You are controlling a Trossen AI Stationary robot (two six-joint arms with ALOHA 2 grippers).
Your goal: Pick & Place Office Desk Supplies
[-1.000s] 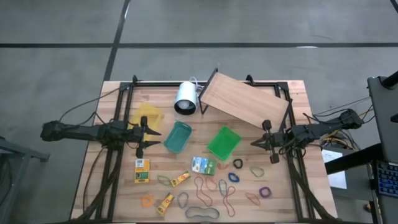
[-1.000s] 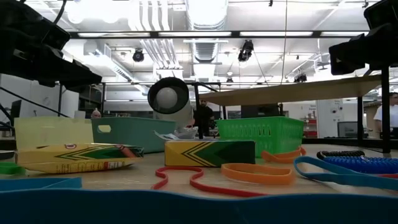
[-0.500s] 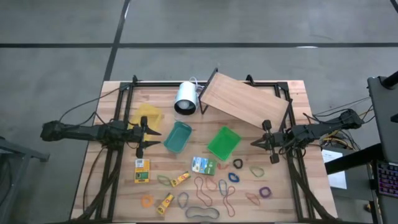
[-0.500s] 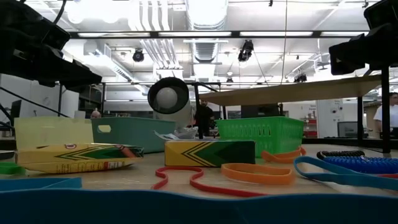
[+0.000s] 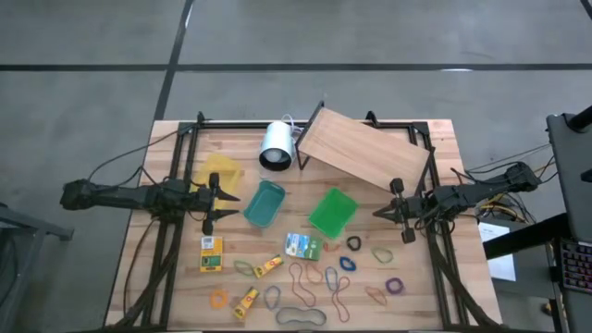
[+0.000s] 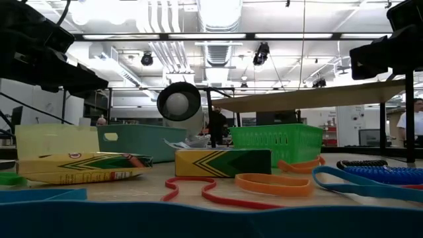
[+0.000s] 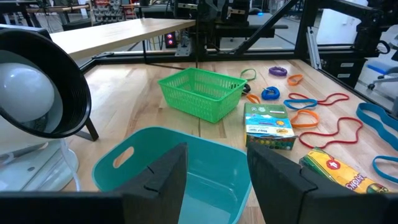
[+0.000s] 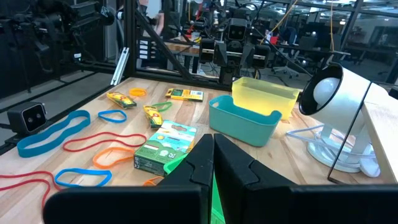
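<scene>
Both arms lie low and level, reaching inward from the two sides of the table. The left gripper [image 5: 222, 205] hangs just beside the teal bin [image 5: 264, 203] with its fingers [image 7: 163, 177] spread apart and nothing between them. The right gripper [image 5: 387, 211] hangs just beside the green basket [image 5: 332, 212], fingers pressed together and empty. Nothing has moved since the earlier frames. The supplies lie along the front half of the table: the green-and-white packet [image 5: 302, 246] flat, the yellow box [image 5: 212, 253] with its long side running front to back, two yellow tubes [image 5: 268, 266] lying diagonally, and rubber bands [image 5: 334, 291] spread around.
</scene>
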